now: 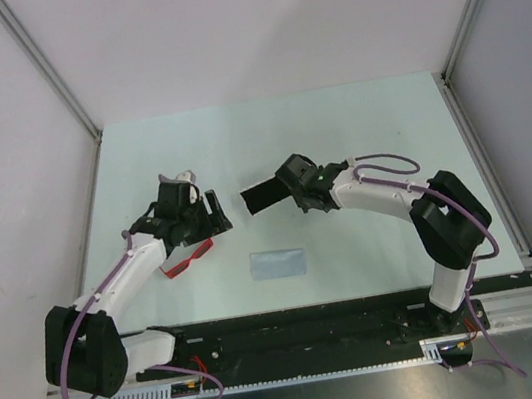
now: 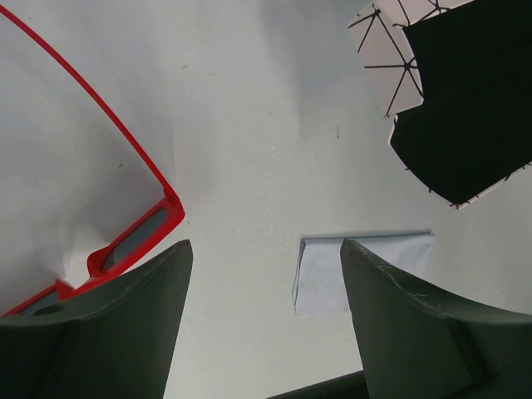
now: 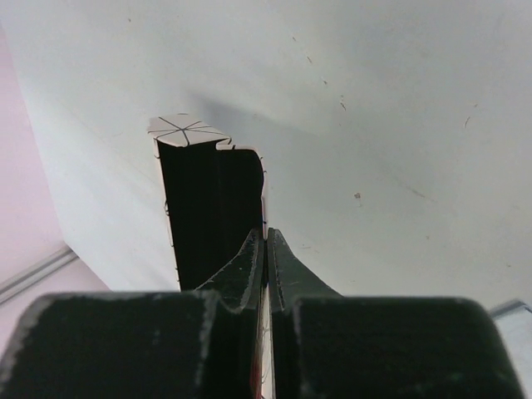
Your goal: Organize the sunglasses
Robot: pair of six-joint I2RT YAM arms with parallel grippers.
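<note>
Item: sunglasses (image 1: 187, 261), red frame, dark lenses. Lying flat on the table (image 1: 336, 128), near-left part, just beside the left arm's wrist. One temple arm unfolded, stretched across bare tabletop.

Edges and room: apart from the left rail and from the near edge. Open surface toward the far side and the middle. Light-blue cloth (image 1: 278, 263) flat to the right, not touching the frame.

Left gripper (image 2: 262, 252): jaws spread wide, nothing held. Only bare table and part of the cloth in the gap. Sunglasses outside the jaws, partly hidden behind one finger.

Right gripper (image 3: 266, 237): pinched tight on one thin wall of the white patterned case (image 1: 264, 198). Case held above the tabletop, dark lining showing, near the left gripper.
</note>
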